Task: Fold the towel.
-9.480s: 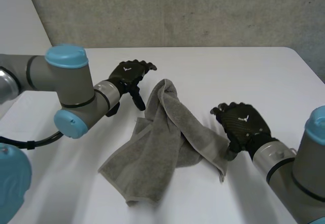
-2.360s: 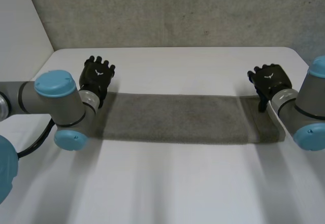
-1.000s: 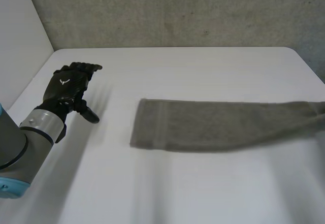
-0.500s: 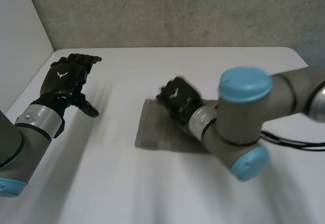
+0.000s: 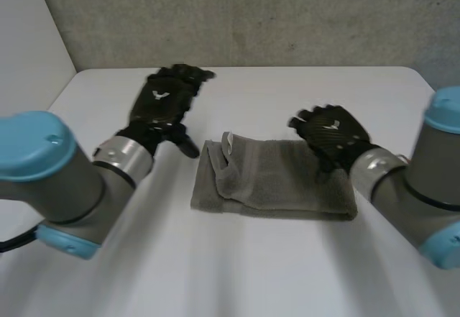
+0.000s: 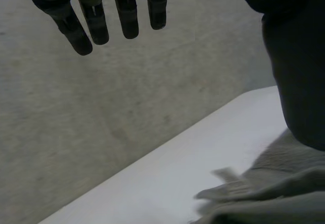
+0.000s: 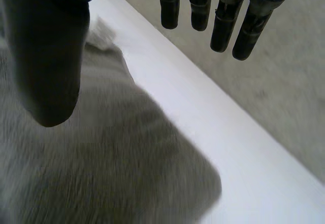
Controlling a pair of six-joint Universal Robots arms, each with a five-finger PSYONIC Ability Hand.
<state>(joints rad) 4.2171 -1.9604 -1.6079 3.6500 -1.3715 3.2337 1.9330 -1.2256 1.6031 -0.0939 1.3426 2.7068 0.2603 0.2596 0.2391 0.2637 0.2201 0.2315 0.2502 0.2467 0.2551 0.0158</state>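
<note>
- The towel lies on the white table as a short, thick rectangle, doubled over on itself. I judge the first fold to be laid, and the step in hand to be letting go and tidying it.
- The upper layer does not sit square on the lower. At the towel's left end a corner stands up crumpled, short of the edge beneath it. The left wrist view shows the same loose flap close to that hand's thumb.
- The left hand hovers just beyond the towel's far left corner, clear of the cloth. Its fingers are straight and spread, grasping nothing.
- The right hand is over the towel's right end, near its far edge. Its own wrist view shows the fingers straight and the thumb held apart with no cloth between them, so it is released. The palm floats above the towel.
- The next move, as I judge it, is to flatten the raised corner and line up the edges at the towel's left end. After that, both hands would take one short end and carry it across to the other for a second fold. That calls for a pinch through both layers, or the upper one may slide.
</note>
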